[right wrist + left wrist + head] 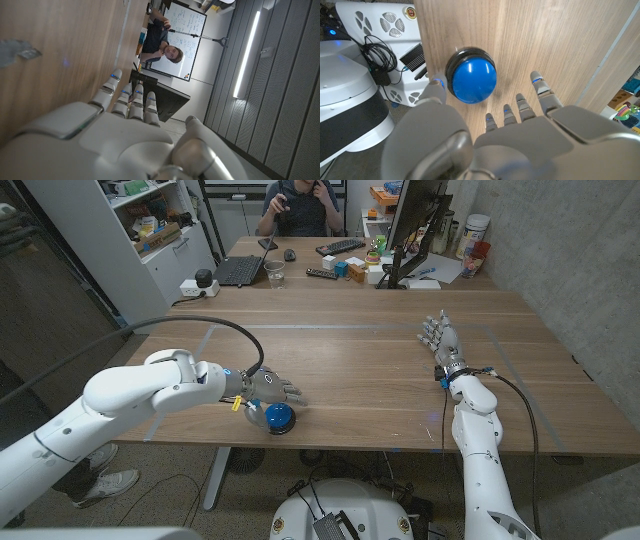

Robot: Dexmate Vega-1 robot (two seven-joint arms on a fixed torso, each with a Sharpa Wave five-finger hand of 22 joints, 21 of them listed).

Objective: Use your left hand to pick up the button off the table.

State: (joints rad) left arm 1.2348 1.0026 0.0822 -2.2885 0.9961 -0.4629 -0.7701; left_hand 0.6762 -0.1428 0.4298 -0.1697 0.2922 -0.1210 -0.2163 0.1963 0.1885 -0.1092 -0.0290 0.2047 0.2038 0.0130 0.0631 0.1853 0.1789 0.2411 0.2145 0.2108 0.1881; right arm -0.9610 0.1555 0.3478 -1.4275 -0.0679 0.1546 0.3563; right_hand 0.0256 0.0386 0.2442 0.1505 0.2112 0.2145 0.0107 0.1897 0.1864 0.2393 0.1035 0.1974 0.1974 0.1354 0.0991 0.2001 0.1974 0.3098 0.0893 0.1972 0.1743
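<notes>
left robot hand (pixel 268 390) fingers spread over blue button (pixel 279 417), holding nothing, button near worktop (pixel 360 370) edge, right robot hand (pixel 441 340) open, idle

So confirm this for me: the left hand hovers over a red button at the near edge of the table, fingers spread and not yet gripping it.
One thing is wrong: the button is blue, not red, as the left wrist view shows. The rest stands: the left hand hovers over it at the near edge of the table, fingers spread, not yet gripping it.

Wooden table (pixel 360 370); blue button (pixel 279 417) near front edge.
</notes>
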